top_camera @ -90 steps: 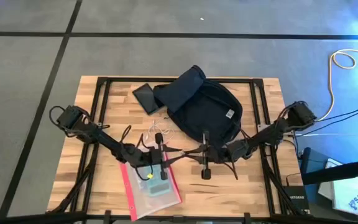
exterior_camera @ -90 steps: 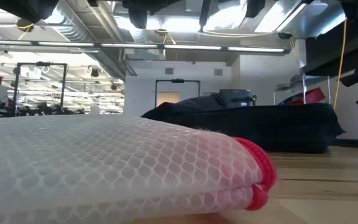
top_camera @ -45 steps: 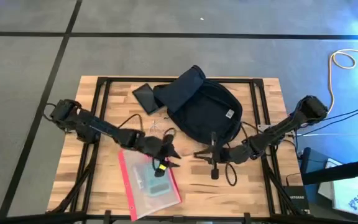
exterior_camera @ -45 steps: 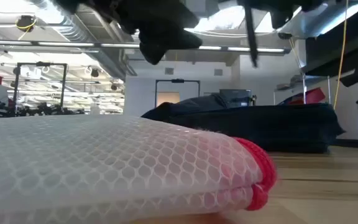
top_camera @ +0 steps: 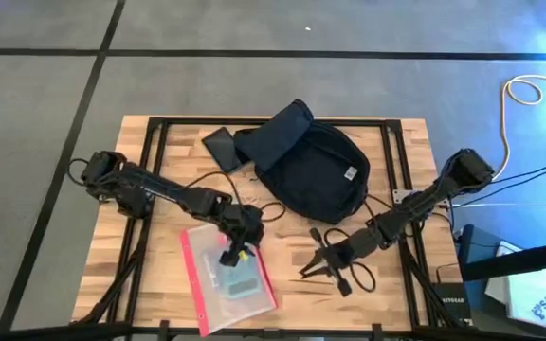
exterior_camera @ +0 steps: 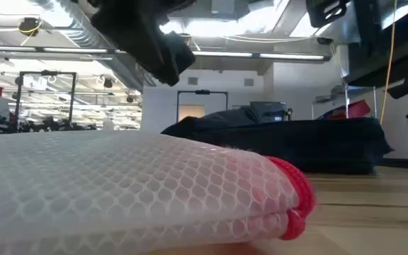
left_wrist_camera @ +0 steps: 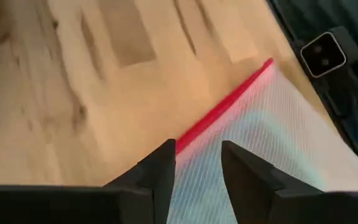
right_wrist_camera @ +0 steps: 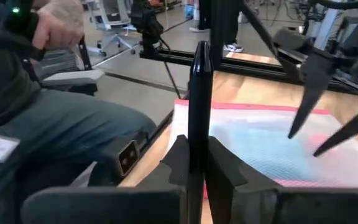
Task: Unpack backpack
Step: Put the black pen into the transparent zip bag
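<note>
Pouch (top_camera: 230, 281) and dark flat case (top_camera: 224, 146) lie out on bench (top_camera: 391, 294); backpack (top_camera: 313, 169) (contents unseen) remains; right pincer (top_camera: 318, 265) pinches a thin black object (right_wrist_camera: 198, 106), left pincer (top_camera: 235, 248) spread

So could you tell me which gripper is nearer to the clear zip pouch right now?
The left. The left gripper hangs over the pouch at its upper end; the right gripper is off beside the pouch, over bare table, holding a thin black object.

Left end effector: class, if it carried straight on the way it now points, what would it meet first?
The left end effector points down at the clear pouch, just inside its red edge, so it would probably meet that first, though the depth is unclear.
</note>
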You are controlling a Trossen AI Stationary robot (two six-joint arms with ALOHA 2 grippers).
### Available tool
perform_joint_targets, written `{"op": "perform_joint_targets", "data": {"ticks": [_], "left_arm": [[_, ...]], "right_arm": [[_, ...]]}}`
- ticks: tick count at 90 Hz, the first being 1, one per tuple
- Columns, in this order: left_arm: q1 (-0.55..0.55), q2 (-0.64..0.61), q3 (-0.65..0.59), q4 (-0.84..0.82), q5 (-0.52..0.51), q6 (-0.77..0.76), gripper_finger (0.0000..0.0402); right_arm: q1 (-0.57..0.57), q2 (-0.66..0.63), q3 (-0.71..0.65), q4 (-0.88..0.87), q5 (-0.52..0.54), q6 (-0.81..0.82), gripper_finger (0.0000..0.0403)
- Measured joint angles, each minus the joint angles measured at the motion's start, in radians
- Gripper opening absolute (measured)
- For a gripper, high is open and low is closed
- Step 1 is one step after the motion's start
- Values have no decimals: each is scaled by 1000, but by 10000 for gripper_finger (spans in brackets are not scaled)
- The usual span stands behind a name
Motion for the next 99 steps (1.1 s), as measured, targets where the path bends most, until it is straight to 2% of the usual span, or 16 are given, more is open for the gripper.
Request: {"op": "perform_joint_targets", "data": {"ticks": [12,25,34,56,78,99], "left_arm": [[46,27,0,-12,81,7,125],[97,129,4,-25,110,29,171],[109,184,63,-44,117,50,208],[180,325,342,-453,186,133,277],[191,529,552,-738,156,289,287],[177,552,631,-795,149,343,287]], "right_arm": [[0,0,0,0,-27,1,13],[0,0,0,-3,-56,3,14],[0,0,0,-14,-66,11,11],[0,0,0,-32,-73,27,11],[1,0,0,-40,-81,29,11],[0,0,0,-56,-81,29,12]]}}
